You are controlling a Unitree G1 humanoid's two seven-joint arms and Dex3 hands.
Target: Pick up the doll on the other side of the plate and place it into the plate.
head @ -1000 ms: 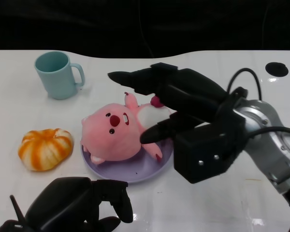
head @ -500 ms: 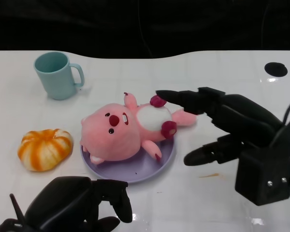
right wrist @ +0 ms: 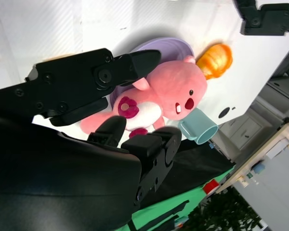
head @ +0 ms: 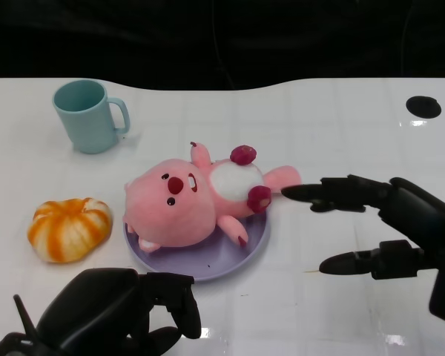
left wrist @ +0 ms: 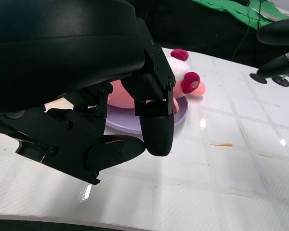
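A pink plush doll (head: 189, 199) lies on its back in the lilac plate (head: 230, 261) at mid-table, its tail end hanging over the plate's right rim. The doll (right wrist: 169, 90) and plate (right wrist: 166, 46) also show in the right wrist view, and both the doll (left wrist: 183, 82) and plate (left wrist: 123, 120) in the left wrist view. My right hand (head: 386, 222) is to the right of the plate, fingers spread, holding nothing, clear of the doll. My left hand (head: 111, 311) hovers at the table's near edge, fingers curled in with nothing in them.
A teal mug (head: 89, 115) stands at the back left. An orange-and-white pumpkin toy (head: 68, 228) lies left of the plate. Dark round marks (head: 423, 105) sit at the table's far right edge.
My right hand has drawn back to the right and toward me. The doll stays lying in the plate. My left hand has not moved.
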